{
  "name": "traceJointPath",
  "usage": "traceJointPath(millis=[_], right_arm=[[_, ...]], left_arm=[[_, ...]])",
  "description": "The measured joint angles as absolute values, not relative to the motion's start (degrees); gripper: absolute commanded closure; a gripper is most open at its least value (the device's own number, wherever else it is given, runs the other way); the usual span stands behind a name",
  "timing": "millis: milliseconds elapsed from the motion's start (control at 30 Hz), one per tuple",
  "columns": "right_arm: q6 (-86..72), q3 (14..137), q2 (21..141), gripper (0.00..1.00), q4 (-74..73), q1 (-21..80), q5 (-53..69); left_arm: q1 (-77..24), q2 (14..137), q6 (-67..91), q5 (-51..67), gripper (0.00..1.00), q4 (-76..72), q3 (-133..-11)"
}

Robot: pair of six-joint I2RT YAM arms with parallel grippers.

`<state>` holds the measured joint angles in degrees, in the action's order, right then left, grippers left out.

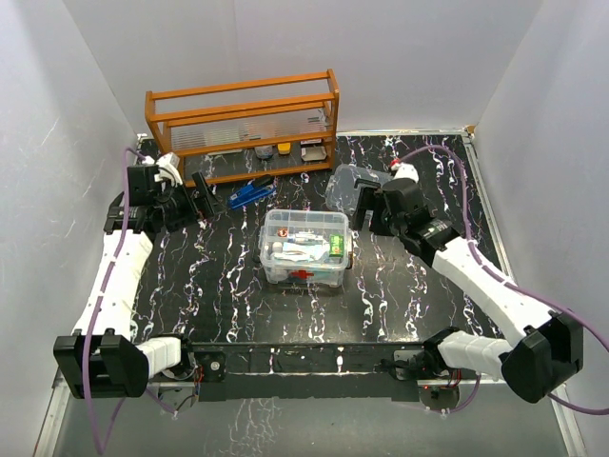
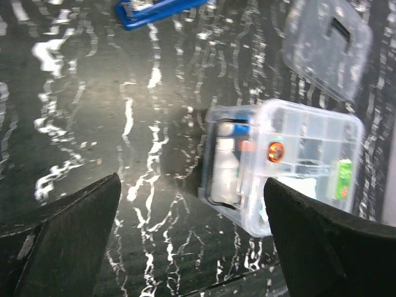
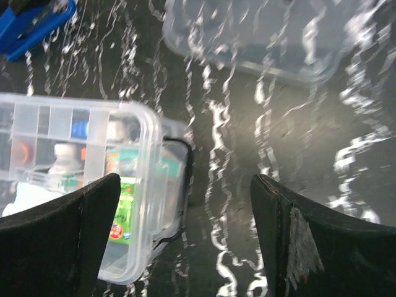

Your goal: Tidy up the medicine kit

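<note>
The medicine kit (image 1: pixel 328 276) is a clear box with a red cross on its front, standing mid-table, its divided tray insert and several packets showing inside. Its clear lid (image 1: pixel 344 188) lies apart on the table behind and to the right. My left gripper (image 1: pixel 202 198) hovers open to the left of the kit, nothing between its fingers. My right gripper (image 1: pixel 360 211) hangs open just right of the kit, beside the lid. The left wrist view shows the kit (image 2: pixel 297 111) and lid (image 2: pixel 328 43) ahead of the open gripper (image 2: pixel 190 185). The right wrist view has the kit (image 3: pixel 151 133) at left, the lid (image 3: pixel 260 31) above and the empty gripper (image 3: pixel 185 182).
An orange wooden rack (image 1: pixel 243 124) stands along the back wall with small items (image 1: pixel 284 149) on its lowest shelf. A blue object (image 1: pixel 249 193) lies on the black marbled table between the rack and the kit. White walls close in the left, back and right sides.
</note>
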<state>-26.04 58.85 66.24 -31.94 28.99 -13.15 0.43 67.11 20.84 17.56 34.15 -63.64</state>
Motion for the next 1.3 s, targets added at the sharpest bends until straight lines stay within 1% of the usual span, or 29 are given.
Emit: traceJointPath(millis=[200,333,433,667,867,1067,1300], right_arm=[[-36.2,50.1,67.0,0.11,-25.1,28.6,-3.1],[-40.6,49.1,68.8,0.11,-20.9,28.6,0.3],[-42.7,49.1,70.2,0.11,-17.8,28.6,2.3],[-46.2,48.7,74.5,0.13,-14.2,28.6,7.8],[-48.5,45.9,74.6,0.16,-12.1,28.7,10.5],[-51.8,44.4,74.6,0.16,-9.8,29.5,11.5],[-56.5,43.2,74.6,0.16,-7.1,33.1,11.7]], left_arm=[[0.4,67.4,21.1,32.9,0.03,29.5,-59.7],[0.1,68.0,21.5,39.0,0.03,27.4,-57.2],[-0.3,68.9,21.5,41.3,0.04,26.7,-57.0],[-0.6,69.5,21.4,42.8,0.04,25.9,-57.0],[-0.6,69.8,21.4,42.7,0.04,26.0,-57.0],[-0.6,70.1,21.2,42.3,0.04,26.0,-57.0],[-0.6,70.1,21.2,41.4,0.05,26.1,-57.0]])
